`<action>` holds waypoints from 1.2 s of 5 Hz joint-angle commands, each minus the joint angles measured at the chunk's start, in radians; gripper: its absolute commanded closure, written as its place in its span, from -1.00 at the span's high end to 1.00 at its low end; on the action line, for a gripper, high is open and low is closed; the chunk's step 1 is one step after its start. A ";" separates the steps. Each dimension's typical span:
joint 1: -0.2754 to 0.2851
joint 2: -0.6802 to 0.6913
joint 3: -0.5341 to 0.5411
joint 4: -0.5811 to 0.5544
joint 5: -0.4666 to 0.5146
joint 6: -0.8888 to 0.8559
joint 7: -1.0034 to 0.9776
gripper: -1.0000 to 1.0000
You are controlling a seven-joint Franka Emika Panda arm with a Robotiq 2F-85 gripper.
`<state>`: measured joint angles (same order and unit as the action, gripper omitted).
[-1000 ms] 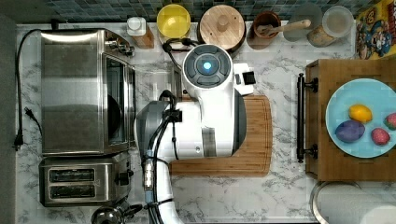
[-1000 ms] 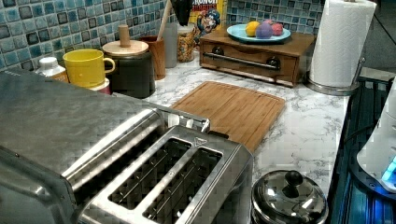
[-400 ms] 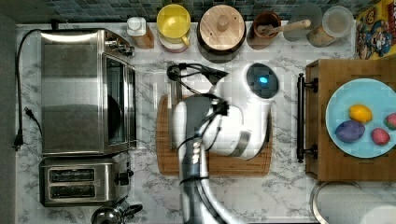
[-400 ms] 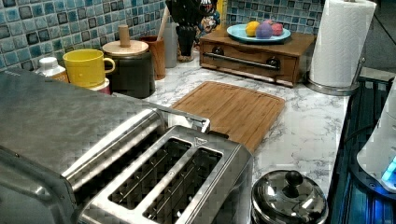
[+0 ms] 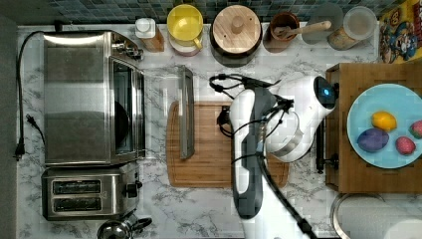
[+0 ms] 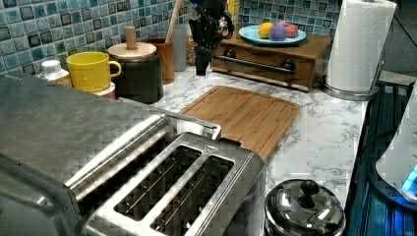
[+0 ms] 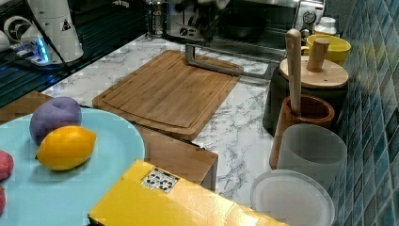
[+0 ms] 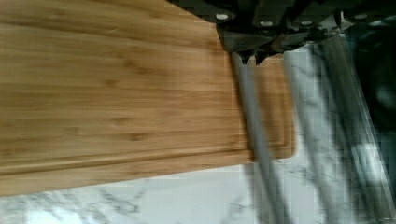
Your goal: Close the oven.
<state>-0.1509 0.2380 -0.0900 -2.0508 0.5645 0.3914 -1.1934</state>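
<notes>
Beneath my arm, a white marble counter [image 5: 298,69] carries a wooden cutting board [image 5: 214,164] at its middle, with the oven [image 5: 84,97] and a two-slot toaster [image 5: 87,194] standing side by side at the top view's left. Along the tiled wall stand a small bottle [image 5: 148,31], a yellow mug [image 5: 185,22], a dark canister with a wooden lid [image 5: 236,27], a brown pot holding a wooden utensil [image 5: 282,27] and a frosted cup [image 7: 310,150]. At the top view's right sits a wooden drawer box [image 5: 348,169], with a paper towel roll [image 6: 361,44] near it and a lidded steel pot [image 6: 305,211] beside the toaster.
</notes>
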 commanded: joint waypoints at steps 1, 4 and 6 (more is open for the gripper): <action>-0.012 -0.012 0.092 -0.035 0.218 0.132 -0.265 -1.00; -0.041 0.165 0.135 0.014 0.348 0.278 -0.363 -1.00; -0.111 0.145 0.186 0.044 0.377 0.188 -0.389 -1.00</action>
<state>-0.2153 0.4902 0.0723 -2.0742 0.9072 0.5933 -1.5156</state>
